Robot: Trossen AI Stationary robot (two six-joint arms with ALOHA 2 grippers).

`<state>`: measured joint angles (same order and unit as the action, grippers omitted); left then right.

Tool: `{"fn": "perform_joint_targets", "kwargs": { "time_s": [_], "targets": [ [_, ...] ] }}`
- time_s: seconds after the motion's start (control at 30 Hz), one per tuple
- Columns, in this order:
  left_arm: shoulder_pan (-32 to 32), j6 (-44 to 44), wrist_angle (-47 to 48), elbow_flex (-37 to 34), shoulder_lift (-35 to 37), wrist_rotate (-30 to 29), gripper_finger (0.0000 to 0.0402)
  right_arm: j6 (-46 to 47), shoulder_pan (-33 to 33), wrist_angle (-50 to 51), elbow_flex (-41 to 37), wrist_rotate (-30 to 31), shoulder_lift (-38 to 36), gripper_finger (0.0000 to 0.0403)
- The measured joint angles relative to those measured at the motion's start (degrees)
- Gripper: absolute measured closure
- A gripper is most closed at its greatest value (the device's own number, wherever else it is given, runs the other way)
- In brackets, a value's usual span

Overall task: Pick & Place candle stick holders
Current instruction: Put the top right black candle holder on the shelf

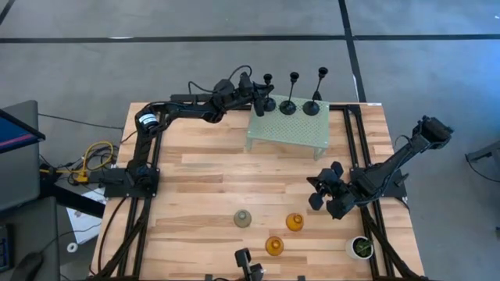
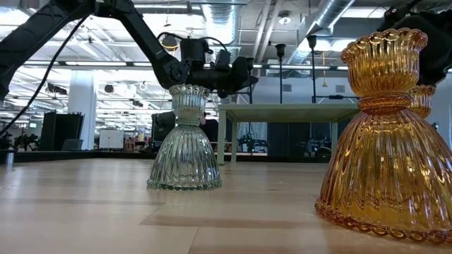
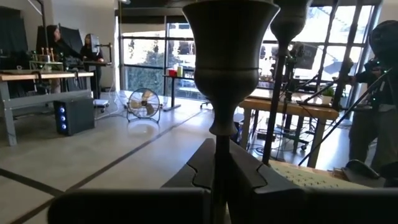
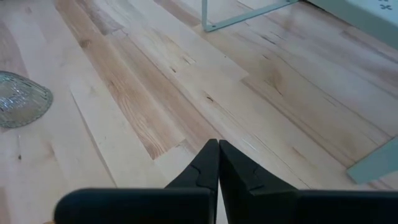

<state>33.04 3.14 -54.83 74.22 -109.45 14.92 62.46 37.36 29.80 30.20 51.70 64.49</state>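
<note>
held holder: black candle stick holder (image 1: 267, 92), stem upright, at raised shelf's (image 1: 301, 133) left rear corner
left gripper (image 1: 258, 100): clamped on that stem, cup above fingers (image 3: 245, 177)
shelf mates: two black holders (image 1: 301, 94) just right, close
right gripper (image 1: 323, 190): closed, empty, over bare table
floor stock: grey-green holder (image 1: 243, 218), two amber holders (image 1: 284, 234), nearer right arm
risk: knocking the neighbouring stem

Readable text: none in any view.
Labels, brands: none legible on arms, holders or table.
Numbers, signs: none legible, room behind included.
</note>
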Motion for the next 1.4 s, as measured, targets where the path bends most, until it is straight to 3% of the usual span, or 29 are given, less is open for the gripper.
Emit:
{"fn": "perform_joint_targets", "kwargs": {
  "time_s": [0.4,0.73,1.4],
  "targets": [
    [-0.2,0.2,1.0,0.0,0.1,-0.1,0.0385,0.0,0.0,0.1,0.0,0.0,0.0,0.0403],
    [-0.2,0.4,1.8,0.0,0.1,-1.4,0.0356,0.0,0.0,0.1,0.0,-0.1,0.0,0.0403],
    [-0.2,1.6,5.1,0.0,2.5,-0.7,0.0227,0.0,0.0,0.2,0.0,-0.6,0.0,0.0403]
  ]
}}
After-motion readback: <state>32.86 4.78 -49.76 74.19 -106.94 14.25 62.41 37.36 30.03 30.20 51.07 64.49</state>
